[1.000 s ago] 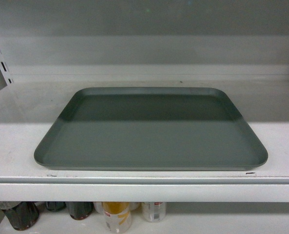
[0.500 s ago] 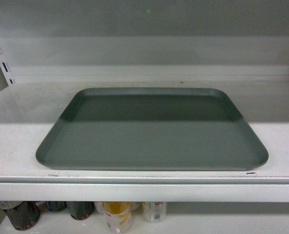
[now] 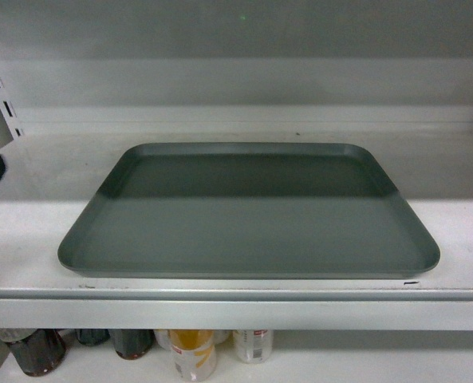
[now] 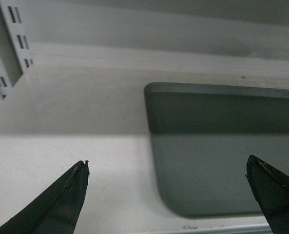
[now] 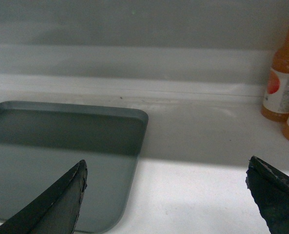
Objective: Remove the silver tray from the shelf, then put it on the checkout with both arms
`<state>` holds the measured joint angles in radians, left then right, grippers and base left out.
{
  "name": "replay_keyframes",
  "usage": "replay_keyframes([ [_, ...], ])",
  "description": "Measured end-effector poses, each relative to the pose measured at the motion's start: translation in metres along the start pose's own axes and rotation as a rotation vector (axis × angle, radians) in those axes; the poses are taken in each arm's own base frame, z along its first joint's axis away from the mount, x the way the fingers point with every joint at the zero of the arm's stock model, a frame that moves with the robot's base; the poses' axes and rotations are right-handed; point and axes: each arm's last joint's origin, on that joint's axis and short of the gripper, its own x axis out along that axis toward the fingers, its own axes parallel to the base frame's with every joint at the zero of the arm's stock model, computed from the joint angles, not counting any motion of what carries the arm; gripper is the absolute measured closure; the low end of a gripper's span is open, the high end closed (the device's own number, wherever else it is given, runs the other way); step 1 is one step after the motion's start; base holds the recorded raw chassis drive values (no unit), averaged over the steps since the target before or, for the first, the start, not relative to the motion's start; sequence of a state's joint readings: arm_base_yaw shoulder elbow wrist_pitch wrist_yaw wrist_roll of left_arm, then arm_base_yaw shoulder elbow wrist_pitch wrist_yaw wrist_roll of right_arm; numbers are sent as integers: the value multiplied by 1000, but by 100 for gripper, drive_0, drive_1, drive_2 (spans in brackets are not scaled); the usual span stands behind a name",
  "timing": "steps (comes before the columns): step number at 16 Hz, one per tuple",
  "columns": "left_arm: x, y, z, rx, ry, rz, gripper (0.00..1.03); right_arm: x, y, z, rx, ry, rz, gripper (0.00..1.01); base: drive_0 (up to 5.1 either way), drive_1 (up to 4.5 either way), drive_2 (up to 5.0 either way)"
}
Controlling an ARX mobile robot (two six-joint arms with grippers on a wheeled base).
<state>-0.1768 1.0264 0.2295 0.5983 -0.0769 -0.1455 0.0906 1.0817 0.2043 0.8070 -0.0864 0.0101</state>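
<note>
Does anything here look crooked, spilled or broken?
Nothing stands out. The silver tray lies flat, empty and roughly square on the shelf, its near edge close to the shelf's front. Both tools, left and right, are open and touch nothing.

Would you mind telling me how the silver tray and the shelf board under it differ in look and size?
The silver tray is matte grey; the shelf is white. The tray has rounded corners and a low raised rim all round; the shelf shows a straight front edge strip. The tray is narrower, leaving bare shelf on both sides. Both are flat and lie level.
</note>
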Motion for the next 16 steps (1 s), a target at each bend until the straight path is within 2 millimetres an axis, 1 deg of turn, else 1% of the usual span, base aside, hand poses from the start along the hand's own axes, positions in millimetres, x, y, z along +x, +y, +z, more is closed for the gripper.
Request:
replay_keyframes([
  [2,23,-1,0,27,14,-37,5,22,3,-4,-9,21,20,3,0,0,0],
  [4,46,-2,-5,59,64,-78,5,43,6,-11,-24,48,33,3,0,0,0],
  [8,84,-2,-16,107,136,-119,5,76,9,-27,-38,116,39,3,0,0,0],
  [10,93,-2,-19,117,153,-128,5,84,9,-29,-41,128,39,3,0,0,0],
  [15,102,-2,-21,119,168,-127,5,92,10,-30,-41,134,44,3,0,0,0],
  [16,112,-1,-24,118,181,-123,5,102,10,-30,-40,144,40,3,0,0,0],
])
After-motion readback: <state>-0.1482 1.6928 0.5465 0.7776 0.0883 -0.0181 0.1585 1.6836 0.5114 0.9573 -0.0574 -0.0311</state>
